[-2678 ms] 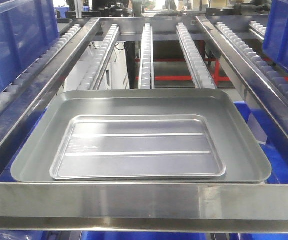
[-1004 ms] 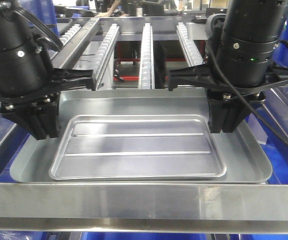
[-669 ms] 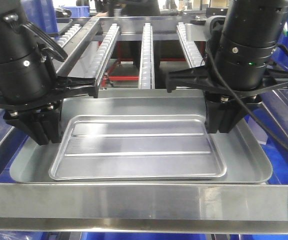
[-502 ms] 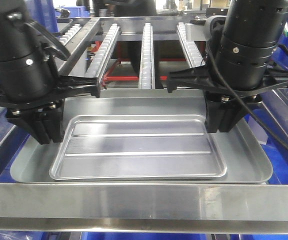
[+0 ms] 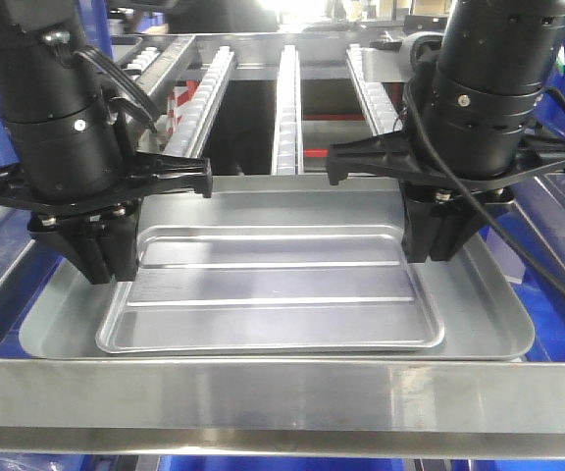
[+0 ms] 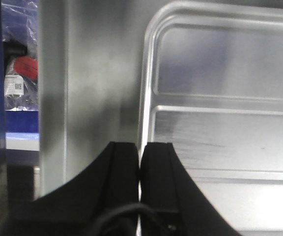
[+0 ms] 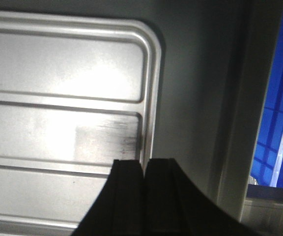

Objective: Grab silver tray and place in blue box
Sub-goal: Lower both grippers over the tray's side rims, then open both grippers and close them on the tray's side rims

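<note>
Shift: left gripper (image 6: 140, 145) has slid inward since 0.5 s ago and now sits at the tray's left end; right gripper (image 7: 144, 163) is at the same spot as before.
Writing: 1 white label (image 6: 14, 85) with a code patch, too small to read.
Containers: grey tray (image 5: 484, 294) carries the silver tray (image 5: 273, 294), which lies flat toward its near edge with a bare floor.
Heading: long axis runs left to right in the front view, and the 2 ridges run along it.
Left grip: 2 fingers (image 6: 124, 167) are pressed close, with the left short rim just beside them.
Right grip: same story, the right short rim is just beside the fingers.
Surroundings: roller rails (image 5: 287, 108) lie behind, and the ribbed wall of the blue box (image 7: 279, 73) shows beyond the grey rim.
</note>
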Available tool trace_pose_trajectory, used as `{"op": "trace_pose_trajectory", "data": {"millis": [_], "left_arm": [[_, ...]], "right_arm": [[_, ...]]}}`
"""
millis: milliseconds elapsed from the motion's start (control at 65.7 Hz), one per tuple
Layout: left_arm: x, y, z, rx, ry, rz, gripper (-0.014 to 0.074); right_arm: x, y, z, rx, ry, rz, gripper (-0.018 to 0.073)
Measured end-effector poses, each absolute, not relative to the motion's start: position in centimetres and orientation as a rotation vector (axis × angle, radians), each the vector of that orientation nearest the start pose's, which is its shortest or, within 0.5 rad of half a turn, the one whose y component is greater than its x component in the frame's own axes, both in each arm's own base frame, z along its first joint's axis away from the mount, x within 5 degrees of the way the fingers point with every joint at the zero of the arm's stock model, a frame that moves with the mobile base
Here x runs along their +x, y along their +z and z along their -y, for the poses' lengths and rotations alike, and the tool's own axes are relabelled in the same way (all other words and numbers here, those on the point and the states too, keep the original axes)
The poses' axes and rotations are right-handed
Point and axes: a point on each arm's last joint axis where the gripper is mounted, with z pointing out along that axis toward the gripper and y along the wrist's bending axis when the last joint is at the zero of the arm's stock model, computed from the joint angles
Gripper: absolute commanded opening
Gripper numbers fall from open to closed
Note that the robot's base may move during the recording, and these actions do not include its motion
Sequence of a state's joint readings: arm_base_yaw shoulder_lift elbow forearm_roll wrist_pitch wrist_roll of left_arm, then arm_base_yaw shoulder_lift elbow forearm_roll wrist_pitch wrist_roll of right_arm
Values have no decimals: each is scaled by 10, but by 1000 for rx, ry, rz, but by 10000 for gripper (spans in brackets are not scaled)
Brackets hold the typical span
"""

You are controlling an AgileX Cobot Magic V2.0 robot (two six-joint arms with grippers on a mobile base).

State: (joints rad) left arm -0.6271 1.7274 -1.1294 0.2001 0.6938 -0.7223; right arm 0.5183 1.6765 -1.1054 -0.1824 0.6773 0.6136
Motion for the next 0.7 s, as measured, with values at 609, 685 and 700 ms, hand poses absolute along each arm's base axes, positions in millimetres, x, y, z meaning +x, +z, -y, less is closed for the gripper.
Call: {"op": "trace_pose_trajectory", "data": {"millis": [609,685,700], "left_arm": [[286,209,193,49,-147,-2754,-4],[286,209,193,49,-147,-2754,-3],[286,209,193,49,-147,-2754,-1]], "right_arm": [[299,220,-157,-26,136,-2717,58],[298,220,-157,-25,134,-2719,60],[298,220,-157,-25,134,-2719,60]]}}
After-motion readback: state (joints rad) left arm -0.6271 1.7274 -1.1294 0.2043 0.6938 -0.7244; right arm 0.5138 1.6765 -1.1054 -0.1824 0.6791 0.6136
